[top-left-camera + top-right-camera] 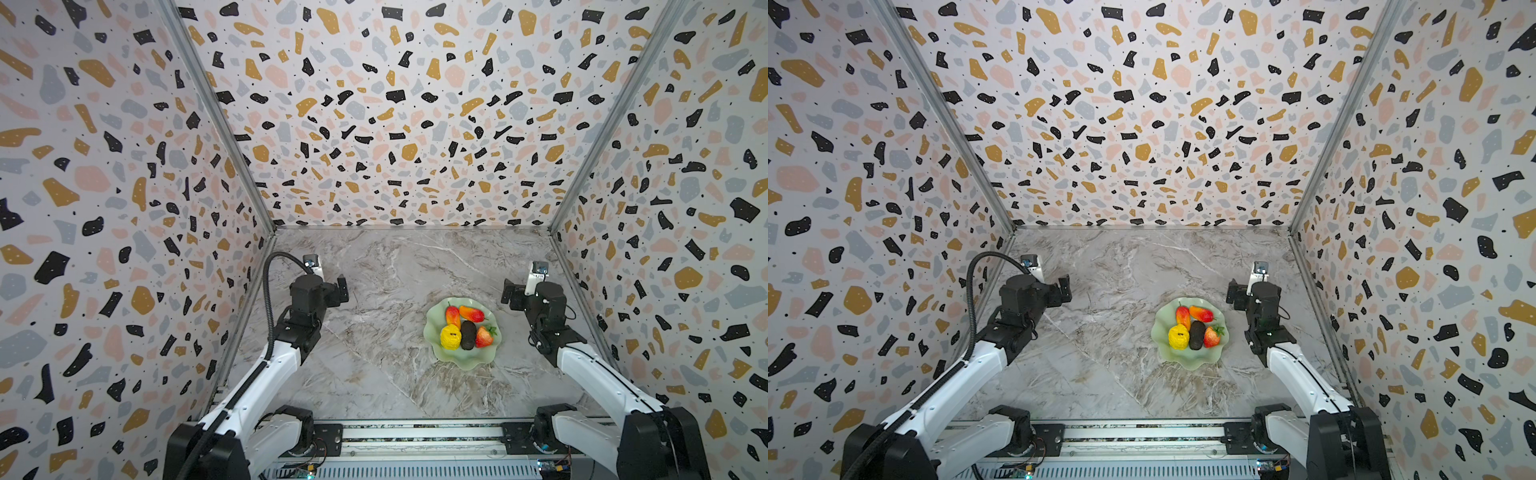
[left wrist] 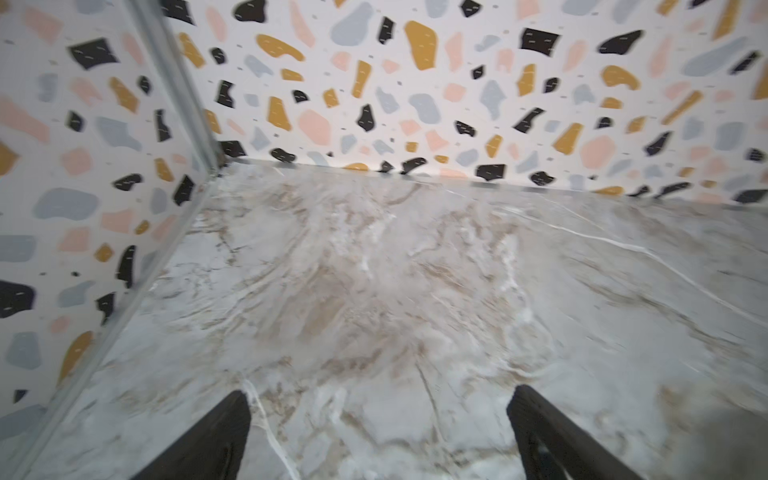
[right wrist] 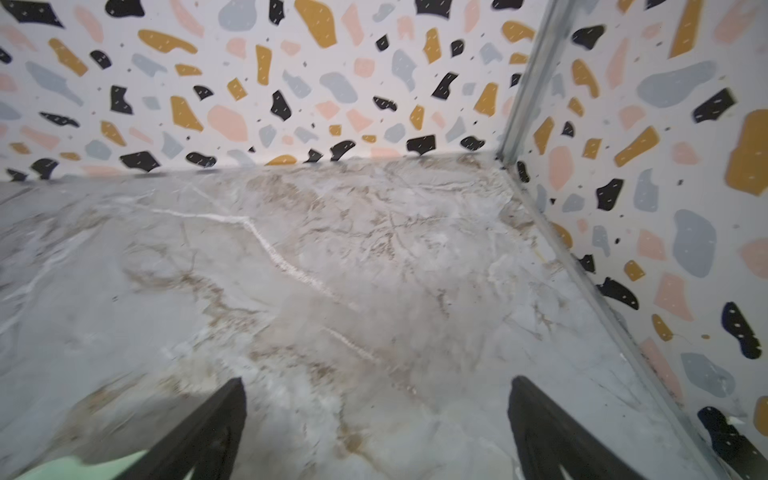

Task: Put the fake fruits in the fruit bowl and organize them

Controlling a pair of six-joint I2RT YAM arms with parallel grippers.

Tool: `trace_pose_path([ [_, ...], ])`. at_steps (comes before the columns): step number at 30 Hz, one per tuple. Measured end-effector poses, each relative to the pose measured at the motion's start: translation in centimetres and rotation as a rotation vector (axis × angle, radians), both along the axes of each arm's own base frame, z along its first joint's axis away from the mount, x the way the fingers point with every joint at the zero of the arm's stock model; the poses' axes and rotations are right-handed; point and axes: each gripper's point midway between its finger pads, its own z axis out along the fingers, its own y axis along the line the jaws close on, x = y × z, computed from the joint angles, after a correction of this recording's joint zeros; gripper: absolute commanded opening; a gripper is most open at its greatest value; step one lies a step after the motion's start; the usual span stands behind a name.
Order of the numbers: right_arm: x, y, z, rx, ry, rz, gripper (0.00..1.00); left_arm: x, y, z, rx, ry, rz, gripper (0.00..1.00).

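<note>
The fruit bowl (image 1: 465,362), a pale mint dish with a wavy rim, sits right of the table's middle in both top views. In it lie several fake fruits: a bumpy yellow one (image 1: 450,336), a dark oval (image 1: 468,335), a strawberry (image 1: 483,337) and two red-orange elongated ones (image 1: 453,316) (image 1: 472,313). My left gripper (image 1: 343,291) hovers open far to the bowl's left, with only marble between its fingers (image 2: 232,432). My right gripper (image 1: 508,293) is open and empty just beyond the bowl's far right rim. A sliver of the bowl (image 3: 83,467) shows in the right wrist view.
Terrazzo-patterned walls close in the marble table (image 1: 374,374) on the left, back and right, with metal corner posts (image 1: 266,216). Both arms stand near the side walls. A rail with electronics (image 1: 415,440) runs along the front edge.
</note>
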Motion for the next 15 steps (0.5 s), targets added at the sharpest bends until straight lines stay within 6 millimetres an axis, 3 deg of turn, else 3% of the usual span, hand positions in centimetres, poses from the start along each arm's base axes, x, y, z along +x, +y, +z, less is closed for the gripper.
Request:
trace_pose_path([
  [4, -0.9, -0.9, -3.9, -0.067, -0.010, -0.024, 0.99, -0.1, 2.7, -3.5, 0.111, -0.023, 0.130, 1.00],
  [8, -0.1, -1.2, -4.8, -0.101, -0.035, -0.039, 0.99, 0.0, 4.5, -5.4, 0.204, -0.024, 0.221, 1.00],
  [12, 0.2, -1.6, -4.2, -0.088, -0.124, -0.058, 0.99, 0.5, 5.4, -4.1, 0.231, -0.094, 0.274, 0.99],
  [15, -0.7, -2.2, -6.0, -0.092, -0.095, -0.069, 0.99, 0.8, 5.9, -2.9, 0.227, -0.147, 0.297, 1.00],
])
